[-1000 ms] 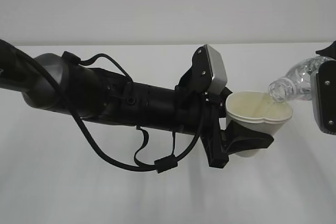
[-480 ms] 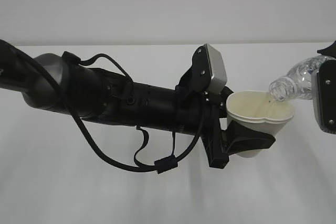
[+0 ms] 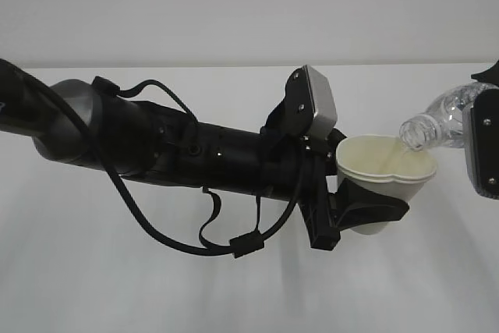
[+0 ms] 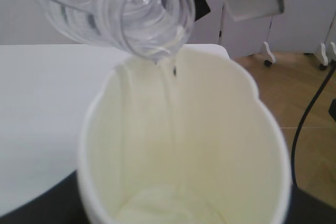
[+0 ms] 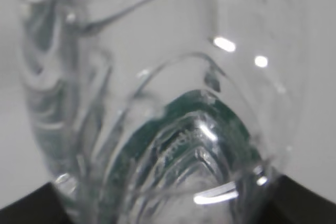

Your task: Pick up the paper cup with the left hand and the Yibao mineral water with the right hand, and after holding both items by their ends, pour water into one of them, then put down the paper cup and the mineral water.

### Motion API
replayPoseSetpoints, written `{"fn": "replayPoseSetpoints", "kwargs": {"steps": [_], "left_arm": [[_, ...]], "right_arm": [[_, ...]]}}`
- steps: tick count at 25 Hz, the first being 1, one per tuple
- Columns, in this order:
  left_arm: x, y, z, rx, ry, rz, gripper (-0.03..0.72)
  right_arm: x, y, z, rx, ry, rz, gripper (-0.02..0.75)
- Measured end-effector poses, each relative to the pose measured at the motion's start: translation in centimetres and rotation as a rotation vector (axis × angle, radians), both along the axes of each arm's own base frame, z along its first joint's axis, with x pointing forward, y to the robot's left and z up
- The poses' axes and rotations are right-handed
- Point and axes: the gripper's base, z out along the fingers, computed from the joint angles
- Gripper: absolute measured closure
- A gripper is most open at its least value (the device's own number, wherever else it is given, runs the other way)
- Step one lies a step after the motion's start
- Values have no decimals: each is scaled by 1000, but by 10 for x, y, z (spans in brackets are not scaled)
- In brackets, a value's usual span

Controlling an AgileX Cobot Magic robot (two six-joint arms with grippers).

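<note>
While water runs from the bottle, I judge myself to be in the middle of the task: both pick-ups are done, the pour is under way, and both put-downs are left.

My left tool [image 3: 360, 220] is clamped on the lower part of the paper cup [image 3: 383, 168], holding it up off the white worktop [image 3: 234, 294], mouth upward and leaning a little toward the right. The squeeze has pushed the rim out of round; it looks lobed in both the exterior view and the left wrist view.

My right tool [image 3: 485, 150] holds the Yibao mineral water [image 3: 437, 122] tipped over, neck pointing down and left, with its open mouth just above the cup's rim on the right side. Only the wrist block shows at the frame edge and the right wrist view is filled with clear plastic and the green label, so I infer the clamp on the bottle from its hanging there tilted; the fingers themselves I cannot see.

From the left wrist view a thin stream [image 4: 170, 108] falls from the bottle mouth [image 4: 152, 17] down the inner wall, and a shallow pool [image 4: 163, 208] sits at the bottom. The cup looks far from full.

What remains, as I judge it: finish pouring, right the bottle, then set both cup and bottle down and let go.
</note>
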Motion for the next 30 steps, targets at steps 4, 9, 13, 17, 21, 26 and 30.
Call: {"fn": "replayPoseSetpoints", "kwargs": {"steps": [4, 9, 13, 17, 21, 26, 30], "left_arm": [[0, 0, 0, 2, 8, -1, 266], [-1, 0, -1, 7, 9, -7, 266], [-1, 0, -1, 7, 9, -7, 266], [-1, 0, -3, 11, 15, -6, 266], [0, 0, -7, 18, 22, -7, 266], [0, 0, -9, 21, 26, -8, 266], [-1, 0, -9, 19, 28, -8, 266]], "right_arm": [[0, 0, 0, 0, 0, 0, 276], [0, 0, 0, 0, 0, 0, 276], [0, 0, 0, 0, 0, 0, 276], [0, 0, 0, -2, 0, 1, 276], [0, 0, 0, -3, 0, 2, 276], [0, 0, 0, -3, 0, 2, 276], [0, 0, 0, -3, 0, 2, 276]]}}
